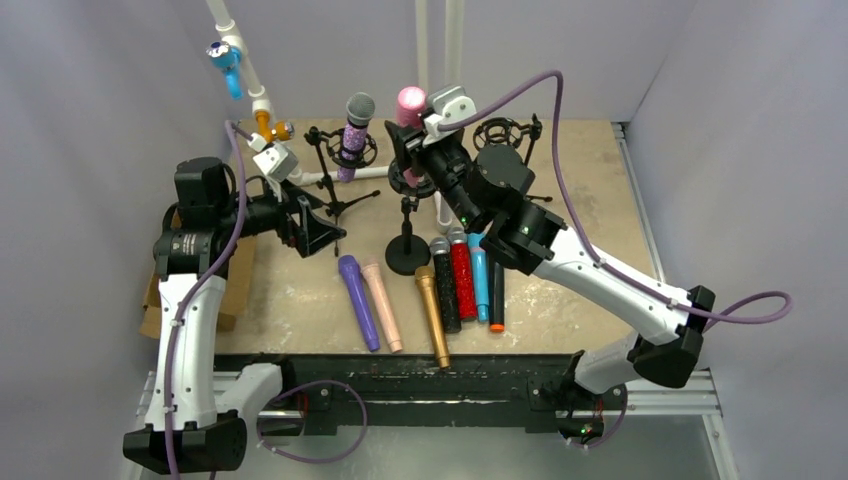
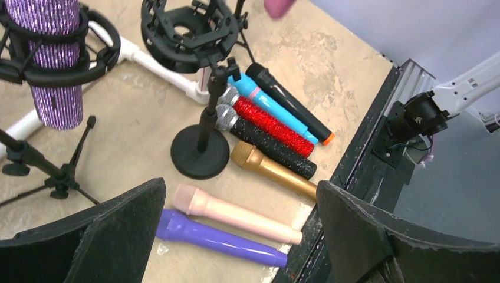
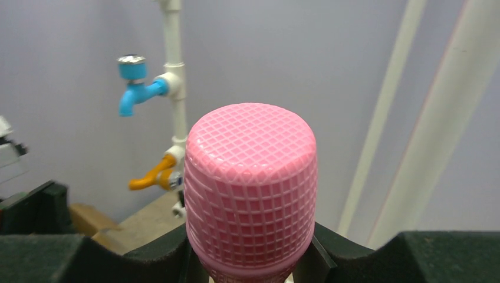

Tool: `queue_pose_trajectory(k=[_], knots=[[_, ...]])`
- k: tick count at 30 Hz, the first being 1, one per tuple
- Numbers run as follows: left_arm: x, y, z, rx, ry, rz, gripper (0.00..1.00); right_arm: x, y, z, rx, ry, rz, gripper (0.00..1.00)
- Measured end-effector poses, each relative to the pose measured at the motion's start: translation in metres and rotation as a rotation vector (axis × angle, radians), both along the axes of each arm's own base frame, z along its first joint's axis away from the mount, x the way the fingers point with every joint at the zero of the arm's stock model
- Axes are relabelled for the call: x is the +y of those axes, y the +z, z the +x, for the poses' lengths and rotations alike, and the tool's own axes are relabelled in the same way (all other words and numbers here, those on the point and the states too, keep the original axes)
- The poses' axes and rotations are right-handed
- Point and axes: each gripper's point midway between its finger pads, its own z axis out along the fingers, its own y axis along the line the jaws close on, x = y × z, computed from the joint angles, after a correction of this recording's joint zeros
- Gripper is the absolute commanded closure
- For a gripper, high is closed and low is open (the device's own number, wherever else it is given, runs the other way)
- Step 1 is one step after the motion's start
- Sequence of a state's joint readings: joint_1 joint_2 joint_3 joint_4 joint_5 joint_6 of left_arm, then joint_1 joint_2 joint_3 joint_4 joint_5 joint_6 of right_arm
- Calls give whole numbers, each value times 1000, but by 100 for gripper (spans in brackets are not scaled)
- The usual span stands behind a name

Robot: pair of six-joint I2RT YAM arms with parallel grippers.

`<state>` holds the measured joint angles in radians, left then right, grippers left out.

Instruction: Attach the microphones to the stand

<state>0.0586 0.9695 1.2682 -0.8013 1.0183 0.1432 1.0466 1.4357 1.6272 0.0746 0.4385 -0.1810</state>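
My right gripper [image 1: 412,150] is shut on the pink microphone [image 1: 411,103] and holds it upright at the back middle; its mesh head [image 3: 250,188] fills the right wrist view between my fingers. The shock mount [image 2: 188,29] on the round-base stand [image 2: 199,154] is empty, and the pink microphone's lower end [image 2: 280,6] hangs just beyond it. A purple glitter microphone [image 1: 357,125] sits in the tripod stand's mount. Purple [image 1: 358,300], peach [image 1: 382,305], gold [image 1: 433,315], black glitter [image 1: 444,285], red glitter [image 1: 462,280], blue [image 1: 479,278] and black [image 1: 497,295] microphones lie on the table. My left gripper [image 1: 325,232] is open and empty above them.
A third empty shock mount [image 1: 500,133] stands at the back right. A white pipe frame with a blue tap [image 1: 226,60] and an orange tap [image 1: 268,128] rises at the back left. A cardboard box [image 1: 235,290] lies under my left arm. A black rail [image 1: 400,365] lines the front edge.
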Motion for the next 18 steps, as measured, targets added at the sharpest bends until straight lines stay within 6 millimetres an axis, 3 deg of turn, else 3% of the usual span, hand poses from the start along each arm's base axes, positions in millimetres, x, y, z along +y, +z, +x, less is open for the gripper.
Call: queue_pose_trajectory(k=[3, 9, 14, 18], knots=[[4, -13, 7, 36, 21, 23, 0, -15, 0, 23, -51, -85, 17, 100], [7, -18, 10, 34, 30, 48, 0, -20, -20, 68, -68, -177, 12, 100], [8, -19, 11, 28, 30, 54, 0, -14, -39, 88, -57, -190, -7, 100], [8, -24, 12, 43, 30, 55, 0, -11, -50, 93, -43, -181, -6, 100]])
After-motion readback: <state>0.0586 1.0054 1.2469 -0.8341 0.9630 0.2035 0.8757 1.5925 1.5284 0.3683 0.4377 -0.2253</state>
